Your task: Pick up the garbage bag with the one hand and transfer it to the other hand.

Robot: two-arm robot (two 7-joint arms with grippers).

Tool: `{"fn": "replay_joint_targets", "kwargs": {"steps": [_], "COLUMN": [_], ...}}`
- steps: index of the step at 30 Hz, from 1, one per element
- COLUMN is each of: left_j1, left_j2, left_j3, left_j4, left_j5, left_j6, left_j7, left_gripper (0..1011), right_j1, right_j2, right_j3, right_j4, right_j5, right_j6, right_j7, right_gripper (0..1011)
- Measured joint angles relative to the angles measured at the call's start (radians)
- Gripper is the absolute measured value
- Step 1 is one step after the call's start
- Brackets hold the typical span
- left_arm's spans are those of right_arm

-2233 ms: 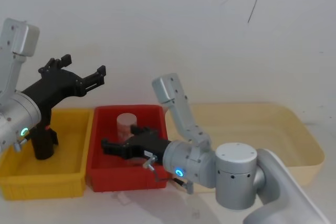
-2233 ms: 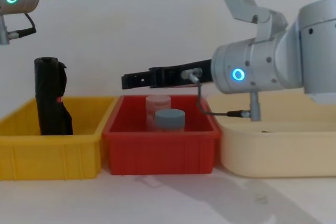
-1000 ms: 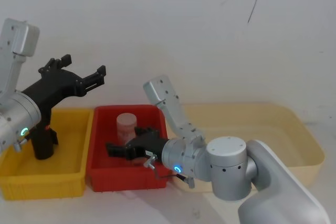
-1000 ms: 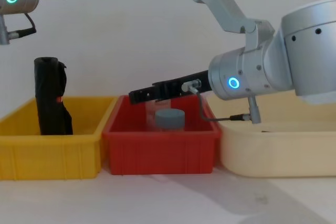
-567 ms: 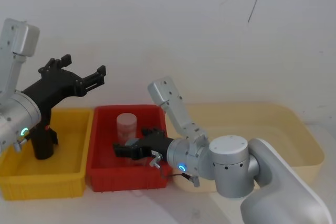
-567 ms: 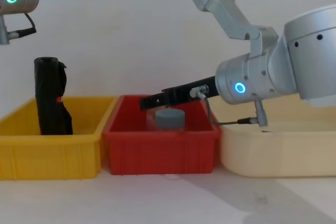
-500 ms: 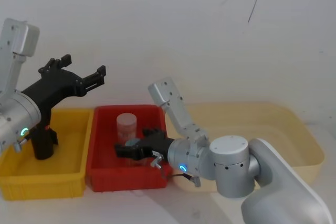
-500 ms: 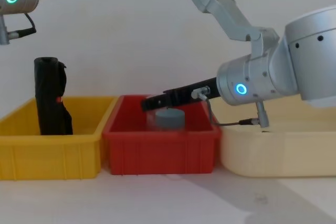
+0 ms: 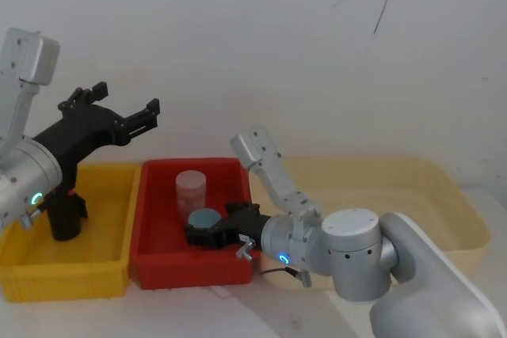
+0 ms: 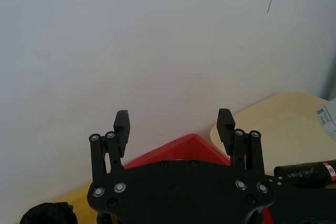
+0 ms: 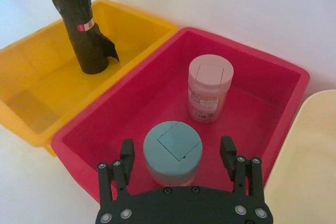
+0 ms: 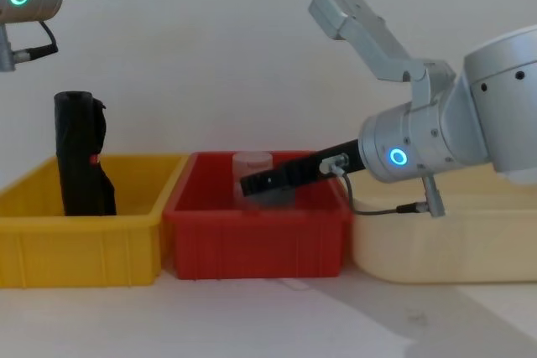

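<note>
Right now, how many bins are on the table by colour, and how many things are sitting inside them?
Yellow bin: 1
Red bin: 1
Cream tub: 1
Black rolled garbage bag, in the yellow bin: 1
Pink-lidded jar, in the red bin: 1
Blue-lidded jar, in the red bin: 1
Black roll, in the cream tub: 1
Total: 3 containers, 4 things inside.

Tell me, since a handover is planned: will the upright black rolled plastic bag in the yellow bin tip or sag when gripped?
The upright black rolled plastic bag stands tall and narrow, so it probably tips easily. Its crinkled film with a loose flap suggests it is light and squashes somewhat.
</note>
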Motion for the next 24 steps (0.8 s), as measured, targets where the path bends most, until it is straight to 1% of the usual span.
{"fn": "replay_joint_targets", "kwargs": {"steps": [16, 19, 21, 22, 24], "left_j1": [0.0, 0.0, 0.0, 0.0, 0.0], "left_j2": [0.0, 0.0, 0.0, 0.0, 0.0], "left_j3": [0.0, 0.0, 0.0, 0.0, 0.0], "left_j4": [0.0, 0.0, 0.0, 0.0, 0.0], "left_j5": [0.0, 0.0, 0.0, 0.0, 0.0], "left_j6": [0.0, 0.0, 0.0, 0.0, 0.0], "left_j7": [0.0, 0.0, 0.0, 0.0, 0.0], "left_gripper": [1000, 1000, 1000, 1000, 1000], "right_j1": [0.008, 0.008, 0.008, 0.007, 0.006], "right_j2": [-0.008, -0.011, -0.013, -0.015, -0.017], "right_j3": [0.002, 0.004, 0.006, 0.008, 0.011], "right_j4": [0.043, 0.049, 0.053, 0.055, 0.055], "right_j5": [0.001, 0.008, 0.013, 0.016, 0.02], "right_j6": [-0.009, -0.016, -0.021, -0.025, -0.028], "right_j7": [0.011, 0.014, 0.015, 0.015, 0.015], "right_gripper": [998, 946, 900, 852, 817]}}
